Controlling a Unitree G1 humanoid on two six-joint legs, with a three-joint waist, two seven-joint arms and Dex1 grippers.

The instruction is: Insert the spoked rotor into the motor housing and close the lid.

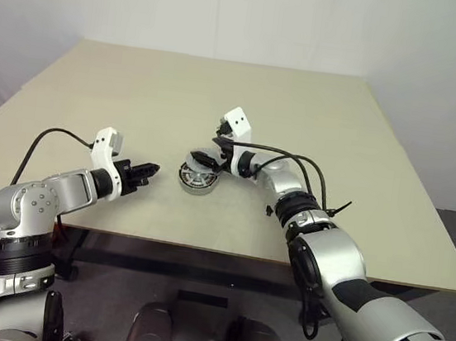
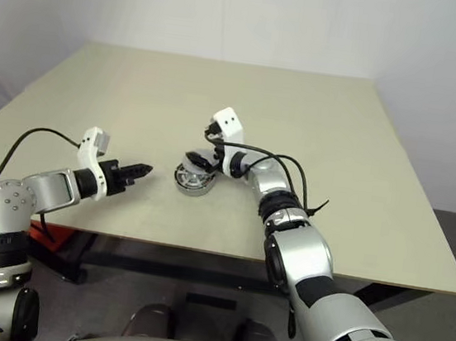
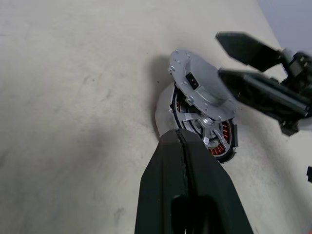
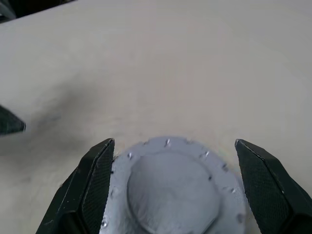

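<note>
Here no writing can be read on the bare beige table [image 1: 363,154], where the grey notched lid [image 3: 202,87] is seen tilted over the copper-wound motor housing [image 3: 222,144], flanked untouched by the wide-open right gripper [image 4: 173,161], with the empty left gripper [image 1: 146,171] shut nearby.
</note>
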